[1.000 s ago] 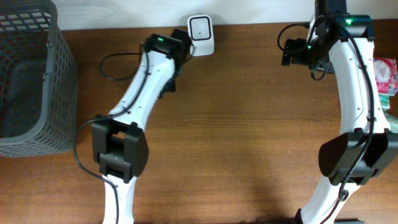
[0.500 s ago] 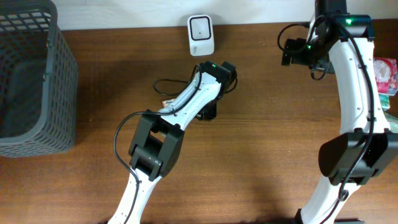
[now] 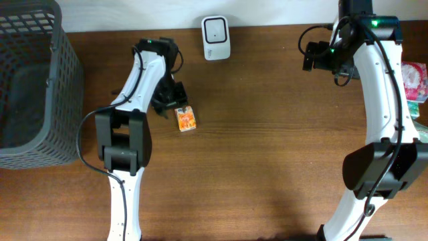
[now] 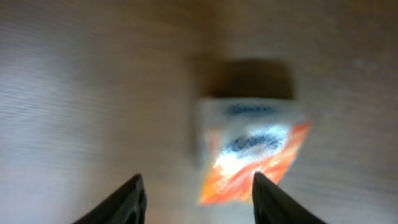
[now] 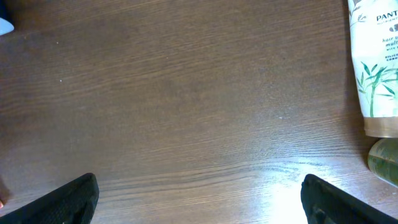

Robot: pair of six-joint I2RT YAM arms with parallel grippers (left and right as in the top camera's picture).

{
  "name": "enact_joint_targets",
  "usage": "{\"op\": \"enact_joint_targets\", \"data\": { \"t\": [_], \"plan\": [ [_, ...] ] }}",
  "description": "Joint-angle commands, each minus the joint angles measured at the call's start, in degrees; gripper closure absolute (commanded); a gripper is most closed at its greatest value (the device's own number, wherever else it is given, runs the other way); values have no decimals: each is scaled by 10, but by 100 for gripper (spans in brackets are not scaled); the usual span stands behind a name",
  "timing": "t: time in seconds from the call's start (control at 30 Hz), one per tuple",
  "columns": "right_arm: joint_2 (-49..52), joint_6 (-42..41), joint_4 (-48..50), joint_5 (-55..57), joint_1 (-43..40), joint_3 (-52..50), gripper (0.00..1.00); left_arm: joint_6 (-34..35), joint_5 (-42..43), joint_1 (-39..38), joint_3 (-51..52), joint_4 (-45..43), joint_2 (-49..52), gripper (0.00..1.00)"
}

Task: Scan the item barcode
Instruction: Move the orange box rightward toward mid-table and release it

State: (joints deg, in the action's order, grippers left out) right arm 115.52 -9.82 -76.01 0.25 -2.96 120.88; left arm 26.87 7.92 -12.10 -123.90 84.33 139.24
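Across the table (image 3: 267, 167) my left arm (image 3: 144, 73) has swung back off the scanner (image 3: 217, 37), and an orange packet (image 3: 186, 119) now lies loose.
It sits toward the far edge, just beside my open left gripper (image 3: 167, 100); right gripper (image 5: 199, 186) gapes empty. Grasp step, I judge; next, barcode toward scanner.

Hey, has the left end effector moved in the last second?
Yes. The left end effector was against the white scanner; in the overhead view it is now down-left of the scanner, by the orange packet.
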Motion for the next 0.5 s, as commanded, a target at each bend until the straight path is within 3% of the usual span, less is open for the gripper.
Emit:
{"op": "enact_joint_targets", "data": {
  "t": [0.0,0.07,0.1,0.13,0.27,0.37,0.47],
  "plan": [
    [4,4,0,9,-1,-1,1,-59,136,-3,82,-67,6,46],
    [4,4,0,9,-1,-1,1,-60,135,-3,109,-87,6,52],
    [4,4,0,9,-1,-1,1,-60,132,-3,119,-93,6,69],
    [4,4,0,9,-1,-1,1,-59,116,-3,125,-94,6,98],
    [4,4,0,9,-1,-1,2,-60,41,-2,70,-37,5,100],
    [4,4,0,9,-1,-1,1,-48,-175,-17,-99,48,5,100],
    [4,4,0,9,-1,-1,1,15,-333,-64,-127,51,7,100]
  ]
}}
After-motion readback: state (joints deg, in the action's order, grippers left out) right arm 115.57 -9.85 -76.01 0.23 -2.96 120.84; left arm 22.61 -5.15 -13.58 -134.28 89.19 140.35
